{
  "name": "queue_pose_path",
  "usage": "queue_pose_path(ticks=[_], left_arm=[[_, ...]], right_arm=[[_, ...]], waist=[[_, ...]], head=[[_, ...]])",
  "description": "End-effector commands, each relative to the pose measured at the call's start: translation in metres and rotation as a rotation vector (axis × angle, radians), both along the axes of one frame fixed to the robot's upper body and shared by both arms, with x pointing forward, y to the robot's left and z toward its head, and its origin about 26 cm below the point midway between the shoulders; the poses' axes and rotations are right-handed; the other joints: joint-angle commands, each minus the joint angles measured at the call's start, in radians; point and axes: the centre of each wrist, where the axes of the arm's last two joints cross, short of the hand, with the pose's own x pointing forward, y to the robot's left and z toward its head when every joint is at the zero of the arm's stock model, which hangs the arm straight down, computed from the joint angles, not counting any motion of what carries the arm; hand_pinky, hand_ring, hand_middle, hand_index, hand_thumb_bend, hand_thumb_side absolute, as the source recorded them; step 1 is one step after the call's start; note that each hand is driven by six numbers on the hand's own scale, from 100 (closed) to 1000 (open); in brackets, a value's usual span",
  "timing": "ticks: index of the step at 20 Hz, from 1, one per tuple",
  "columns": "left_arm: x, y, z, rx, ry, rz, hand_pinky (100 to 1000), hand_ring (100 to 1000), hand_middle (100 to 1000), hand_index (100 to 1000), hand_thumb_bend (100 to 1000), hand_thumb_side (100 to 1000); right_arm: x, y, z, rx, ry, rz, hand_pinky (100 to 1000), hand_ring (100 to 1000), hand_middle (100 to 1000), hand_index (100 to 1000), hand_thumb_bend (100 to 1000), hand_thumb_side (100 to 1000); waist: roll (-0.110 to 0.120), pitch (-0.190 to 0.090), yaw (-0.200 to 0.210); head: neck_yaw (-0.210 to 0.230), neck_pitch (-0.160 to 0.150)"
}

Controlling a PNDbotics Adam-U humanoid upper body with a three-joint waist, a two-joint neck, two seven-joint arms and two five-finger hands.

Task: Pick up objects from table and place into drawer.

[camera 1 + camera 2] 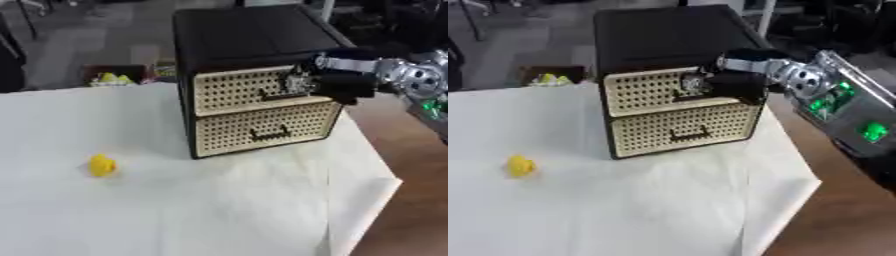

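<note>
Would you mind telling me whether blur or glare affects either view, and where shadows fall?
Left eye view: soft throughout; the right hand at the upper drawer is smeared, fingers indistinct; the yellow object casts a faint shadow. Right eye view: equally soft; green lights on the arm bloom; the cabinet top is dark, detail lost.

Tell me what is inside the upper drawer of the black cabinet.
Nothing can be told: the upper drawer looks closed, its perforated front hiding the inside. The right hand is at its handle, the yellow toy lies on the table.
</note>
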Motion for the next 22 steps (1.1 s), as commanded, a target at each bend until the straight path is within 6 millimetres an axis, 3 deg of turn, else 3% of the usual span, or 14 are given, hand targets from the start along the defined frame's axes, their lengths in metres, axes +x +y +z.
queue_pose_path(ticks=[1, 22], left_arm=[[-0.0038, -0.0008, 0.0103, 0.015, -0.034, -0.01, 775, 892, 870, 904, 100, 1000], [-0.0035, -0.002, 0.0093, 0.01, -0.033, -0.02, 776, 892, 871, 905, 100, 1000]], right_arm=[[-0.0034, 0.0006, 0.0071, -0.018, -0.004, -0.024, 100, 100, 100, 805, 100, 1000], [0.0017, -0.0007, 0.0049, -0.046, -0.032, -0.089, 100, 100, 100, 806, 118, 1000]], waist=[[-0.001, -0.013, 0.003], [-0.001, -0.007, 0.009]], head=[[-0.003, -0.013], [-0.007, -0.029]])
